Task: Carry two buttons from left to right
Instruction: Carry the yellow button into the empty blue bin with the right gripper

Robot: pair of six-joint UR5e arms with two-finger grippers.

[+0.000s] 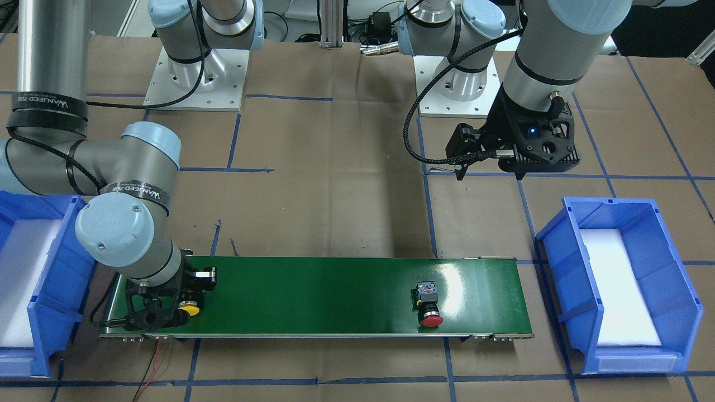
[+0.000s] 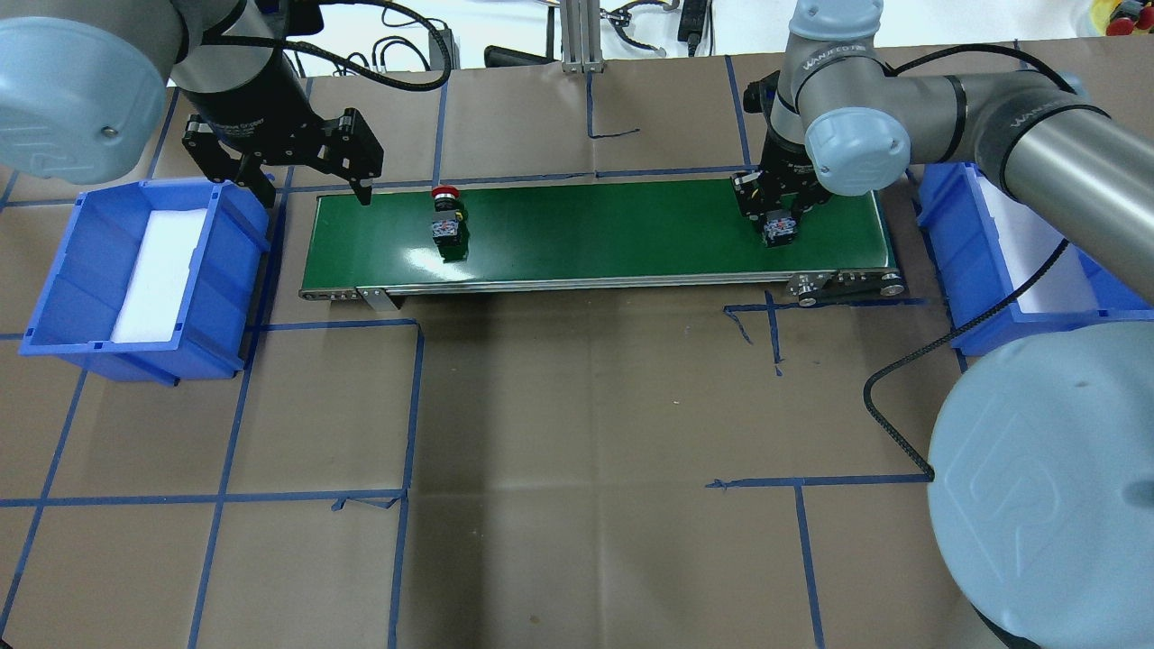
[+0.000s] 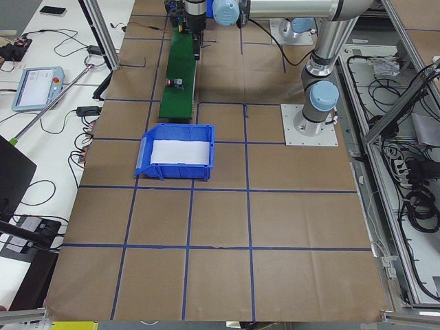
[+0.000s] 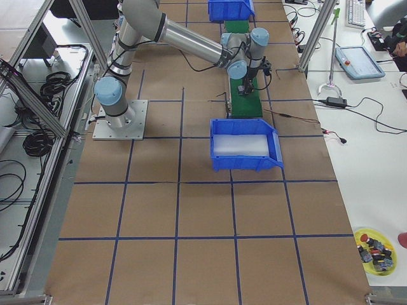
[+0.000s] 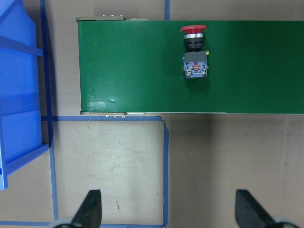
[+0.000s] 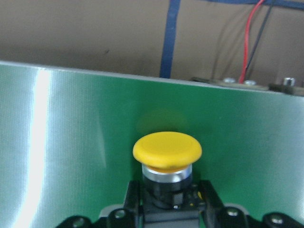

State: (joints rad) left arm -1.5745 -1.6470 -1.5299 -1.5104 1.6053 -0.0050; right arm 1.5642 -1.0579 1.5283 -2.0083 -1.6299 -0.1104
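The red button (image 2: pixel 445 216) lies on its side on the green conveyor belt (image 2: pixel 604 225), near the belt's left end, also visible in the left wrist view (image 5: pixel 194 50). My left gripper (image 2: pixel 315 200) hangs open above the table beside that end, apart from the red button, with nothing between its fingers (image 5: pixel 90 211). The yellow button (image 6: pixel 167 156) sits at the belt's right end (image 1: pixel 189 309). My right gripper (image 2: pixel 777 221) is down over it, its fingers pressed against both sides of the black body.
A blue bin (image 2: pixel 225 297) with a white foam liner stands off the belt's left end. A second blue bin (image 2: pixel 938 198) stands off the right end, partly hidden by my right arm. Brown paper with blue tape lines covers the table.
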